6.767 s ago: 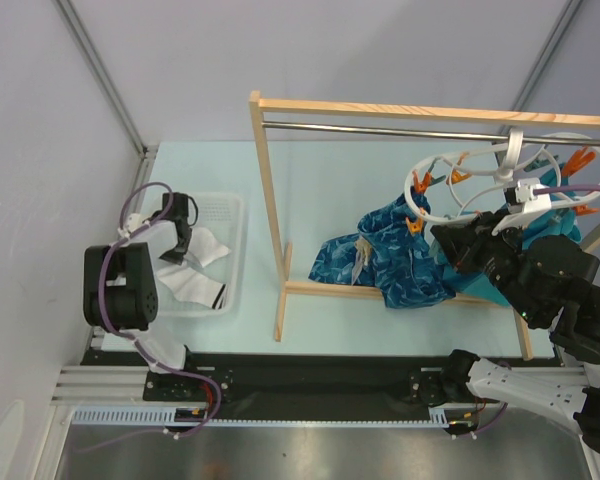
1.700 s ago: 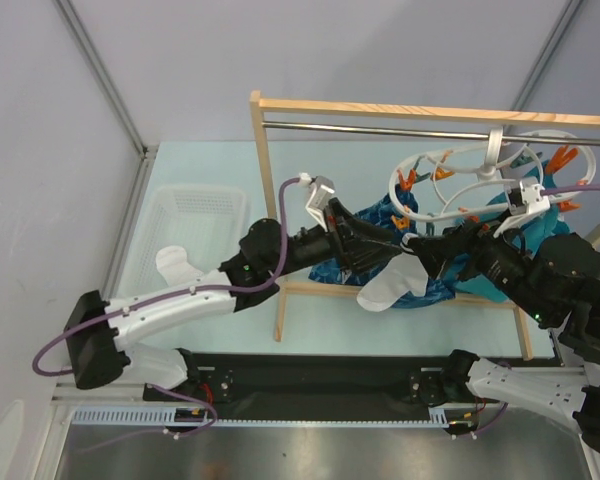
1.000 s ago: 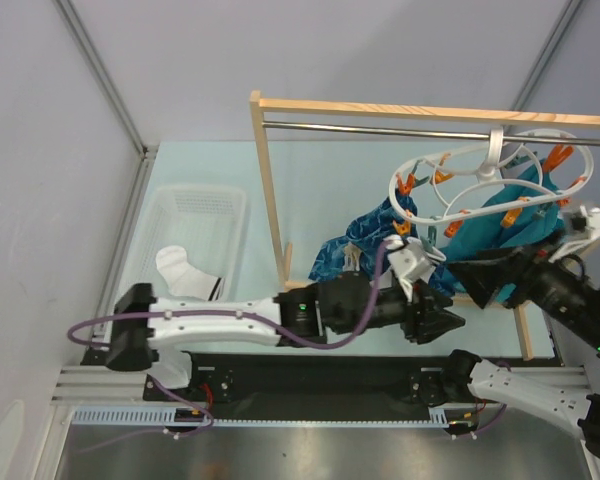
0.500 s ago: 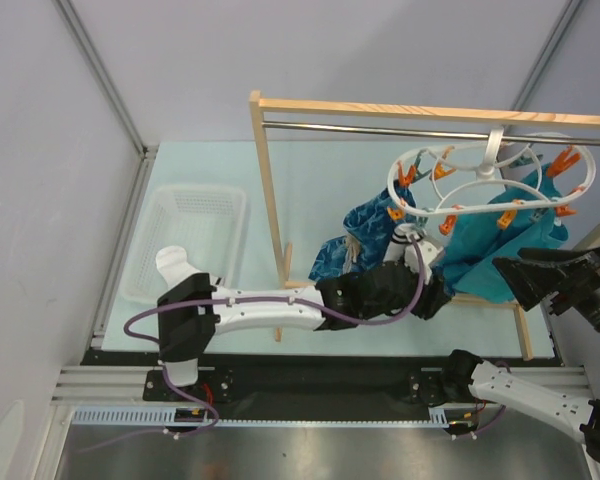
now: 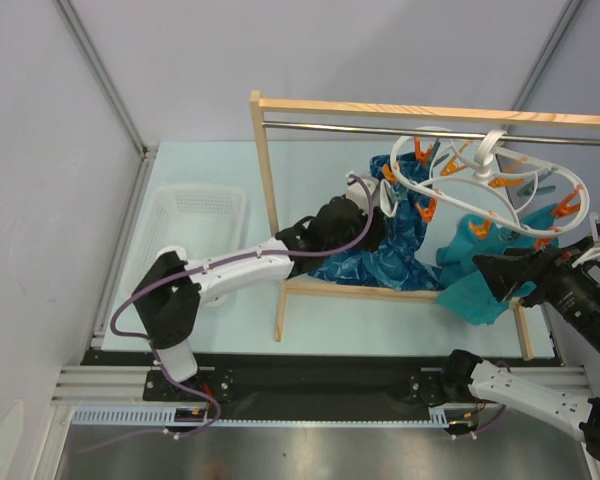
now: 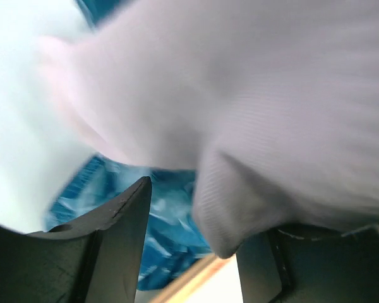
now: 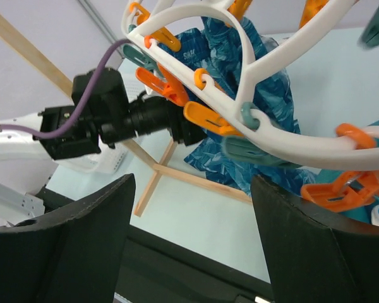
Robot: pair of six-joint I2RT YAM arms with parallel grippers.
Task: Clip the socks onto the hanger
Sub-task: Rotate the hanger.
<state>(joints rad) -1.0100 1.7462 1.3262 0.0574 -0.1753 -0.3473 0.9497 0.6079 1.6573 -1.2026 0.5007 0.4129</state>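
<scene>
While the one hanger (image 5: pixel 492 152) hangs tilted from the metal rail (image 5: pixel 360 128) of the wooden rack (image 5: pixel 266 200), the overhead view shows both arms near it. The left gripper (image 5: pixel 372 205) reaches past the rack's post to the hanger's left rim. The right gripper (image 5: pixel 485 272) sits below the hanger's right side, apart from it. One blue cloth (image 5: pixel 380 265) and one teal garment (image 5: pixel 460 250) lie below the rings in this view. The left arm crosses the near corner of the white basket (image 5: pixel 195 215) and covers it. Half a second ago the hanger hung level and the left gripper sat low by the rack's bottom bar.

In the left wrist view one sock (image 6: pixel 252 95), blurred and very close, fills most of the frame. A fold of it hangs by the right finger, the two fingers (image 6: pixel 117 233) apart, with the blue cloth behind.

In the right wrist view the fingers stand wide apart with nothing between them. At least five orange clips (image 7: pixel 208 118) show on the white rings overhead, and the left arm's black wrist lies beyond them.
</scene>
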